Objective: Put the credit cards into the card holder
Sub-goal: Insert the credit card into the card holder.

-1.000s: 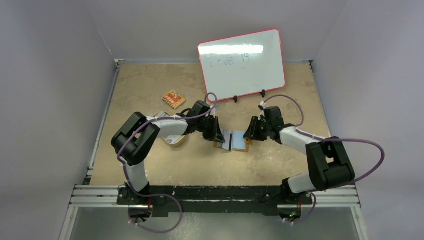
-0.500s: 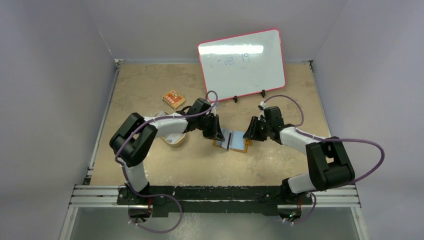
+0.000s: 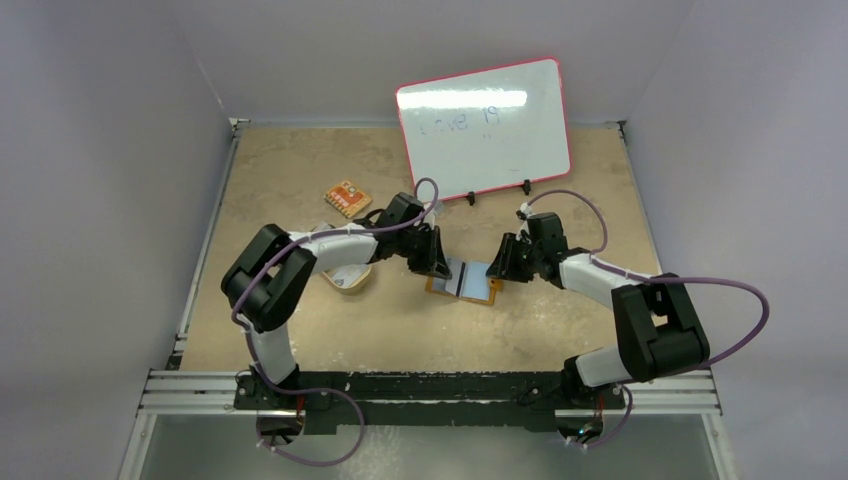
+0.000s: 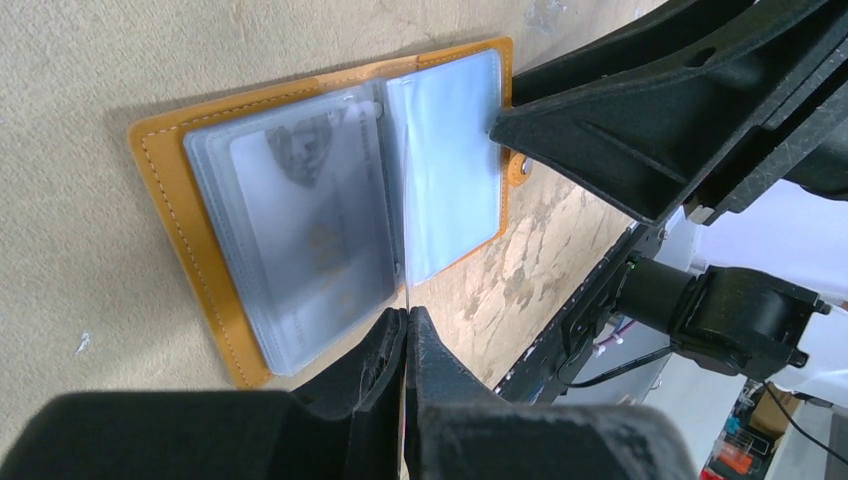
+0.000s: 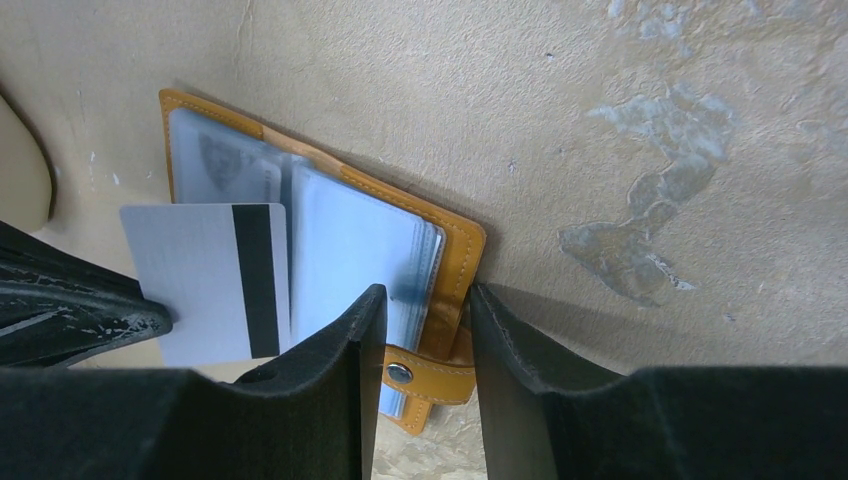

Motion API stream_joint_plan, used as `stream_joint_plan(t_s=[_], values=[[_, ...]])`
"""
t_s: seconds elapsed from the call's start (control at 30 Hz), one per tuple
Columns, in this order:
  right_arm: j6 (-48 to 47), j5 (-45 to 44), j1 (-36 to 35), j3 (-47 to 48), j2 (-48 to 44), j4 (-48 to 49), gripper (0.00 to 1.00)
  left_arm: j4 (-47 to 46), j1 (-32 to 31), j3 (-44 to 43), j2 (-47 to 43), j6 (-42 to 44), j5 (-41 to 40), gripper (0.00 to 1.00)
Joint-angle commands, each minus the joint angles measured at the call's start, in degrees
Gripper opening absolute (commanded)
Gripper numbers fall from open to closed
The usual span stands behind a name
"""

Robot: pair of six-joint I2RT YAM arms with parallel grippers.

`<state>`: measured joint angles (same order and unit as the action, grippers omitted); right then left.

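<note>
Left pincer (image 4: 407,325): clenching credit card (image 5: 205,280), edged nearer card holder (image 4: 175,190); insertion next.
Right pincer (image 5: 425,292): parted, pinning holder.

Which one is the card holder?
Find the big whiteboard at the back. In front of it, between the left gripper and right gripper, the card holder lies open. Unlike the patterned orange piece farther left, it has plain orange edges and pale pockets inside.
</note>
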<state>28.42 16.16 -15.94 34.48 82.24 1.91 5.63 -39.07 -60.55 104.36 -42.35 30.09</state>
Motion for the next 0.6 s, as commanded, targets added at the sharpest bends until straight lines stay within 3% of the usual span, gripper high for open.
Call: stream_joint_plan(t_s=[0.0, 0.3, 0.57], values=[[-0.83, 1.33, 0.16, 0.40, 0.56, 0.76, 0.39, -1.19, -0.12, -2.20, 1.77, 1.63, 1.44, 0.00], [-0.93, 1.41, 0.13, 0.42, 0.88, 0.86, 0.40, -0.74, -0.04, -2.70, 4.52, 2.36, 1.05, 0.00], [-0.61, 1.24, 0.16, 0.12, 1.17, 0.88, 0.40, -3.78, 0.02, -1.44, 4.72, -0.75, -4.05, 0.00]])
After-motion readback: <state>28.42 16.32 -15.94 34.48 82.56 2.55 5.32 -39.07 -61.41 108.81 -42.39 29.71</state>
